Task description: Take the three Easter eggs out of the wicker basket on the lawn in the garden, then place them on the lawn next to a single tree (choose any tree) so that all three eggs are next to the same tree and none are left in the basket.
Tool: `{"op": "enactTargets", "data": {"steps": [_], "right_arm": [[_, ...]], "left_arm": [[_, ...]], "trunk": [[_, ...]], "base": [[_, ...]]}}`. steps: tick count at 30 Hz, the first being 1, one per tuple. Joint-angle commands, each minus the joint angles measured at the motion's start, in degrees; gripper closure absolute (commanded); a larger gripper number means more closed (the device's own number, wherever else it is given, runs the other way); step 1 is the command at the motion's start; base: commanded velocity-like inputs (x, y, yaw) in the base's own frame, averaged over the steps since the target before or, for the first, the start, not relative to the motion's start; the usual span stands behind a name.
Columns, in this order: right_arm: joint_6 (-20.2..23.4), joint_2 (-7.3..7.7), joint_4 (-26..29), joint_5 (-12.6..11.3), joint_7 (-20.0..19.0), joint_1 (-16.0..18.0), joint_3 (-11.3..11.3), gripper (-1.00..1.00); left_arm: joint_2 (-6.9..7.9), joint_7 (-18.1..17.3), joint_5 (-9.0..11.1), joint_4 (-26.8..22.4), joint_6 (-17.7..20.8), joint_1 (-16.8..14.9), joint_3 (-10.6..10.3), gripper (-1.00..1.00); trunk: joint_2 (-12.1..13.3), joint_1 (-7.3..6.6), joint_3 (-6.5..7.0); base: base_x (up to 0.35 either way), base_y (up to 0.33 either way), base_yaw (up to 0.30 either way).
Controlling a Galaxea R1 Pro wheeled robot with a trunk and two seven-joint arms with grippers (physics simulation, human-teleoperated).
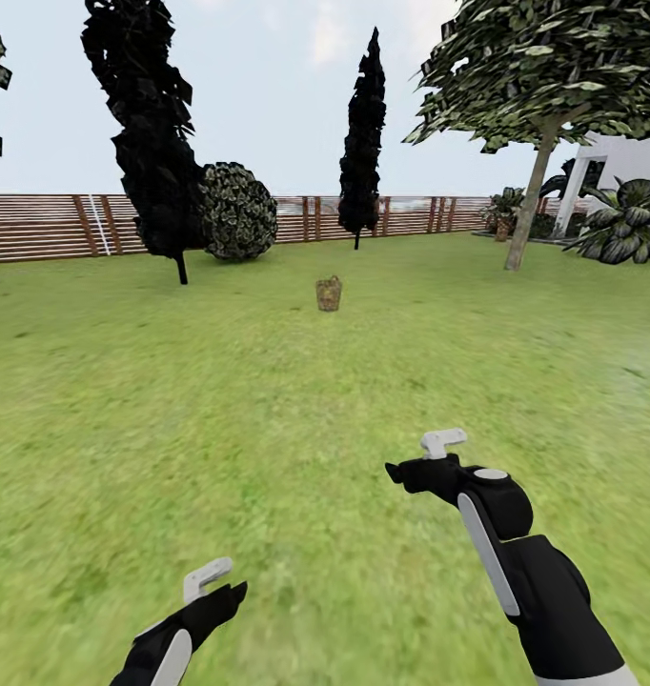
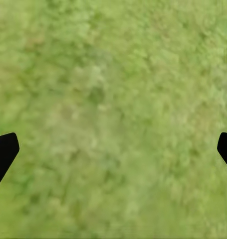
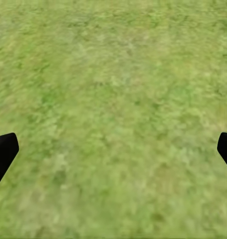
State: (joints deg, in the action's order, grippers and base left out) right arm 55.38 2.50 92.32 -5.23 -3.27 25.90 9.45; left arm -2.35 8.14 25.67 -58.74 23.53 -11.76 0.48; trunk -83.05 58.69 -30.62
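The wicker basket (image 1: pixel 329 293) stands small and far off on the lawn (image 1: pixel 296 429), straight ahead of me. At this distance the Easter eggs are hidden inside it. A tree (image 1: pixel 532 195) with a pale trunk and leafy canopy grows at the right, beyond the basket. My left gripper (image 1: pixel 215 591) hangs low at the near left and my right gripper (image 1: pixel 426 457) at the near right, both well short of the basket. In the wrist views the left gripper (image 2: pixel 113 154) and the right gripper (image 3: pixel 113 154) are open, with only grass between the fingertips.
A brown slatted fence (image 1: pixel 49 227) runs along the back. Two dark cypress-like trees (image 1: pixel 153 133) (image 1: pixel 362 133) and a round bush (image 1: pixel 237 211) stand before it. Palm-like plants (image 1: pixel 625 221) and a white building (image 1: pixel 630 152) sit at the far right.
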Motion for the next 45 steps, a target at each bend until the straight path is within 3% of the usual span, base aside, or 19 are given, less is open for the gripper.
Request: {"op": "enactTargets", "data": {"steps": [1, 24, 36, 45], "right_arm": [[0.22, 0.04, 0.05, -0.39, 0.19, 0.05, 0.05, -1.00], [0.09, -0.04, 0.05, -0.33, 0.22, 0.04, 0.05, -1.00], [0.08, -0.23, 0.05, -0.31, 0.42, 0.05, 0.05, -1.00], [0.08, -0.36, 0.05, -0.31, 0.51, 0.03, 0.05, -1.00]], "left_arm": [[-0.03, 0.38, 0.61, -0.11, 0.28, -0.02, 0.05, -1.00], [-0.03, 0.24, 0.57, -0.10, 0.24, -0.02, 0.05, -1.00], [0.13, -3.81, 0.76, -0.07, 0.29, -0.02, 0.13, -1.00], [0.15, -4.19, 0.78, 0.09, 0.29, -0.02, 0.20, -1.00]], "trunk": [[-0.03, 0.03, -0.06], [-0.03, 0.03, -0.06], [-0.03, 0.03, -0.06], [-0.03, 0.03, -0.06]], "base": [[0.329, -0.003, 0.000], [0.330, 0.000, 0.000], [0.330, 0.000, 0.000], [0.330, 0.000, 0.000]]}}
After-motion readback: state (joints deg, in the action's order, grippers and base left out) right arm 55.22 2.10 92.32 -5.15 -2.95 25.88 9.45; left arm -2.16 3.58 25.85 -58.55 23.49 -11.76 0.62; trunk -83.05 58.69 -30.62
